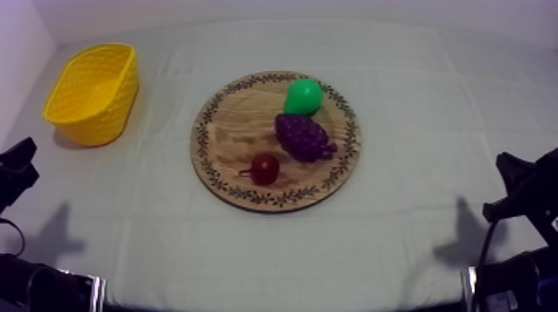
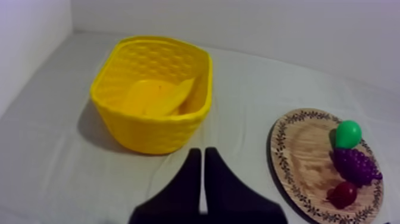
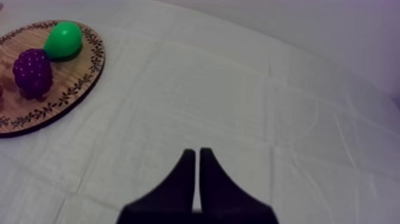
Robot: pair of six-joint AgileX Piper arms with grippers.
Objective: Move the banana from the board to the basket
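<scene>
The banana [image 2: 162, 98] lies inside the yellow basket [image 2: 113, 116], leaning against its right wall. In the top view the basket [image 1: 93, 90] stands at the far left of the table. The round wooden board [image 1: 224, 141] sits mid-table and carries a green pear [image 1: 303, 96], purple grapes [image 1: 303, 135] and a small red fruit [image 1: 265, 168]. My left gripper [image 2: 199, 152] is shut on nothing, a short way in front of the basket. My right gripper [image 3: 194, 152] is shut too, over bare cloth to the right of the board [image 3: 71, 89].
Both arms are at the table's near corners, the left arm [image 1: 17, 170] and the right arm [image 1: 523, 187]. Walls close off the back and the left side. Bare cloth surrounds the board.
</scene>
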